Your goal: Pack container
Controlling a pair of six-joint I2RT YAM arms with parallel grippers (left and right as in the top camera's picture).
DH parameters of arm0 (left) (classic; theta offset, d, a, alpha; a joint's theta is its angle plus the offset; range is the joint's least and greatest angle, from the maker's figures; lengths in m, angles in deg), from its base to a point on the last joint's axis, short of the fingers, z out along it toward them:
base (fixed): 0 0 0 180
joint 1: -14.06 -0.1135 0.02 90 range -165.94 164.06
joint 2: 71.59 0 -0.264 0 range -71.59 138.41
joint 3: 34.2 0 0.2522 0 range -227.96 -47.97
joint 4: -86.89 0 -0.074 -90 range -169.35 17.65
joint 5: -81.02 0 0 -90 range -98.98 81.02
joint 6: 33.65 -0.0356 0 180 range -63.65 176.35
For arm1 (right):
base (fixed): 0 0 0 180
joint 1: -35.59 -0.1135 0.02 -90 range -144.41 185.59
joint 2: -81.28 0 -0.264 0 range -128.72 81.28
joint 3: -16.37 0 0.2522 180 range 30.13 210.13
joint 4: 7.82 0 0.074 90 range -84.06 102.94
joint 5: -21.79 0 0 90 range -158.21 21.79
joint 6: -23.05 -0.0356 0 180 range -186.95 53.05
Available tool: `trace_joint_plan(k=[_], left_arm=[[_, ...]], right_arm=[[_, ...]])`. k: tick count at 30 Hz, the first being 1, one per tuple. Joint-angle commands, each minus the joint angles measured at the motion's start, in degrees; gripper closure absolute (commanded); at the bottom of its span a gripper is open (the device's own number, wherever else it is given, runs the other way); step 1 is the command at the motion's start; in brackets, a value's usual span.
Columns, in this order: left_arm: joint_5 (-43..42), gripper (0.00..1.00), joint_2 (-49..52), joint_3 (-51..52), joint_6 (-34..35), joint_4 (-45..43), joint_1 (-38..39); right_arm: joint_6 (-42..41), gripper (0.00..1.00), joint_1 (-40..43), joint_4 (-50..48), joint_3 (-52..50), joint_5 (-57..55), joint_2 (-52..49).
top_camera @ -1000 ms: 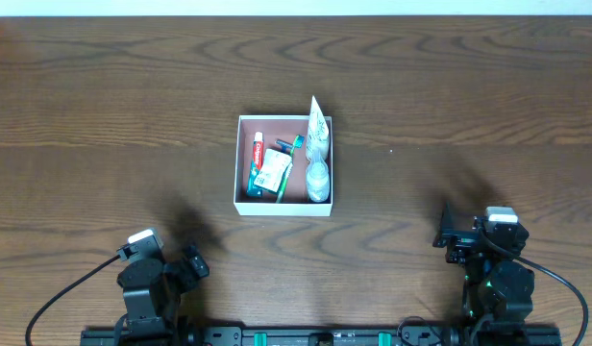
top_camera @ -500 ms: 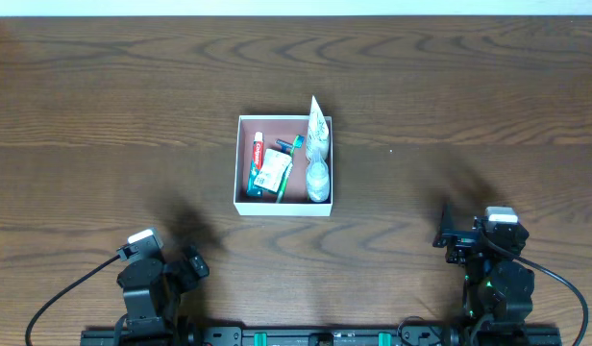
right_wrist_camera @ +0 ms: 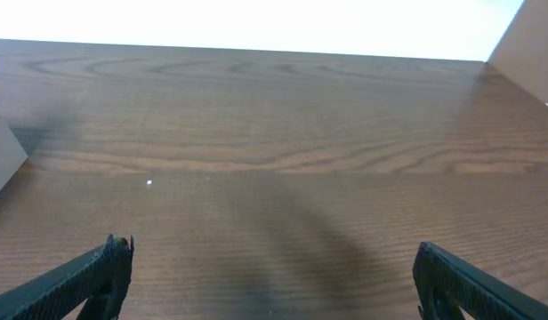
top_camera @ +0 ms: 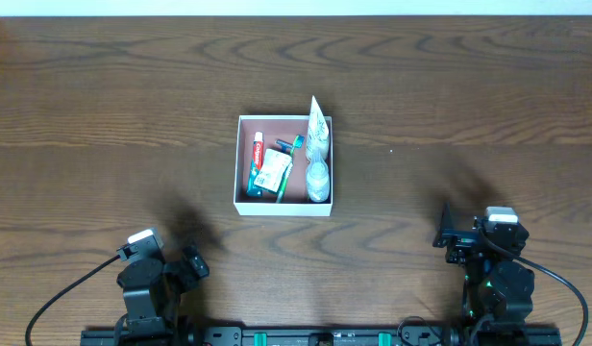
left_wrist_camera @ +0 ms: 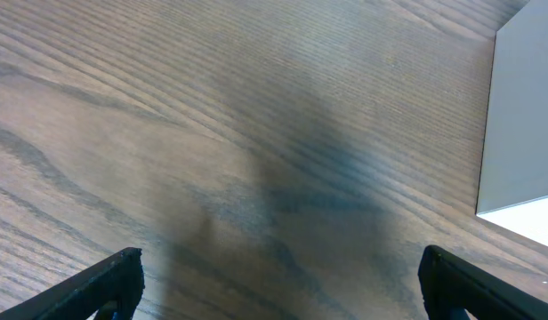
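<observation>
The container (top_camera: 240, 163), a square white-walled box with a reddish-brown inside, sits mid-table. It holds a red-and-white tube (top_camera: 257, 152), a small green-and-white carton (top_camera: 273, 173), a clear bottle (top_camera: 318, 180) and a tall pouch (top_camera: 318, 130) leaning on its right wall. My left gripper (top_camera: 192, 265) rests near the front left edge, open and empty; its wrist view (left_wrist_camera: 274, 289) shows bare wood and the container's white wall (left_wrist_camera: 523, 116) at the right. My right gripper (top_camera: 448, 233) rests at the front right, open and empty (right_wrist_camera: 272, 280).
The wooden table (top_camera: 469, 96) stretches all round the container. Black cables (top_camera: 65, 293) trail from both arm bases along the front edge. A pale wall edge (right_wrist_camera: 532, 53) shows at the far right of the right wrist view.
</observation>
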Motion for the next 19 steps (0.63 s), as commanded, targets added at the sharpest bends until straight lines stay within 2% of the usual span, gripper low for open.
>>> trace_joint_plan(k=[1,19], left_arm=[[0.7,0.02,-0.42,1.66,-0.76,1.66,0.24],[0.7,0.02,-0.42,1.66,-0.76,1.66,0.24]], right_arm=[[-1.03,0.01,0.37,-0.11,-0.22,0.2,0.37],[-1.03,0.01,0.37,-0.11,-0.22,0.2,0.37]])
